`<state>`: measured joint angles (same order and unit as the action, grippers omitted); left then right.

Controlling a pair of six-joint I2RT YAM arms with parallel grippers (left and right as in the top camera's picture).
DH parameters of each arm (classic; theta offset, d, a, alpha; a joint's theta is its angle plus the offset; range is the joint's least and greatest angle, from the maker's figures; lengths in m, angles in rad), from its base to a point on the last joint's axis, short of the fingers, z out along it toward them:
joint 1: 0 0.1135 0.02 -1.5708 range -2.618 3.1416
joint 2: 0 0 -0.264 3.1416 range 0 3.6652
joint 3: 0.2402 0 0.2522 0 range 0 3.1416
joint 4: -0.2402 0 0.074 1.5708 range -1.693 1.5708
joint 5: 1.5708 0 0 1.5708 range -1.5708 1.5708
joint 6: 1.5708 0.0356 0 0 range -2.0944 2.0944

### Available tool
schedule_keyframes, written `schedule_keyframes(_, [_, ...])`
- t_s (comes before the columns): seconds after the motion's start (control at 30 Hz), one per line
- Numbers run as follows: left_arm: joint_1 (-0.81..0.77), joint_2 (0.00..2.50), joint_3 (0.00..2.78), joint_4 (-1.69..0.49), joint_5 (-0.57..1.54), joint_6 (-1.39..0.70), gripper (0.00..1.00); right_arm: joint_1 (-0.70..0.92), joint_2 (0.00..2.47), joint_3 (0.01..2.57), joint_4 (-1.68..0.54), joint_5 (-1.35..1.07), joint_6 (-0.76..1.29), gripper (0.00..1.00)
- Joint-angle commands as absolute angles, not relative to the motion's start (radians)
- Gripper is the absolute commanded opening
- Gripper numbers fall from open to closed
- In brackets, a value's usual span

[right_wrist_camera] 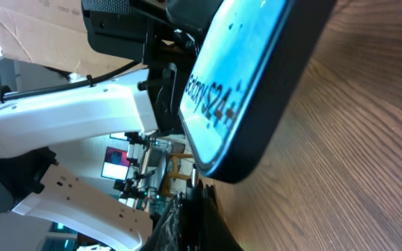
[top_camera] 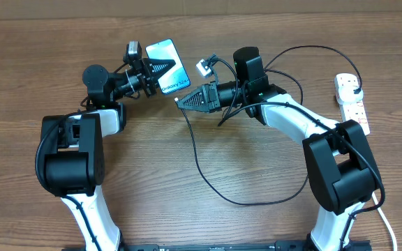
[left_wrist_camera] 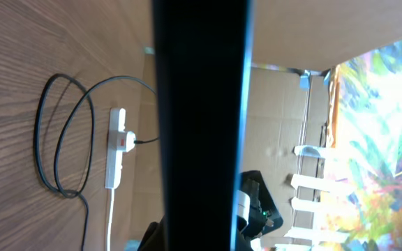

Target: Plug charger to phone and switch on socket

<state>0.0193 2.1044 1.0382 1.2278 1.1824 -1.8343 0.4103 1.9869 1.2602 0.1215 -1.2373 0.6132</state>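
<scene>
My left gripper point(top_camera: 153, 75) is shut on the phone point(top_camera: 167, 65) and holds it tilted above the table, lit screen up. In the left wrist view the phone's dark edge point(left_wrist_camera: 201, 104) fills the middle. My right gripper point(top_camera: 182, 102) is shut on the connector end of the charger point(top_camera: 199, 164), just below and right of the phone. In the right wrist view the metal connector tip point(right_wrist_camera: 194, 178) sits just short of the phone's point(right_wrist_camera: 243, 77) lower edge, not in the port. The charger's white plug point(top_camera: 355, 89) sits in the socket point(top_camera: 352, 104).
The black cable loops across the table between the arms and runs behind the right arm to the power strip, which also shows in the left wrist view point(left_wrist_camera: 115, 150). Its thick white cord point(top_camera: 384, 216) runs down the right edge.
</scene>
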Motion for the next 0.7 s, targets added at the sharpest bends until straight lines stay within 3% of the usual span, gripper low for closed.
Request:
schedule_keyframes(0.0, [0.020,2.100,1.043,1.234,1.171,-1.824,0.05,0.410,1.958,1.280,0.130,-1.208,0.656,0.04])
schedule_keyframes(0.67, [0.021,2.100,1.043,1.221,1.198,-1.783,0.05,0.358,1.958,1.280,0.167,-1.206,0.737,0.04])
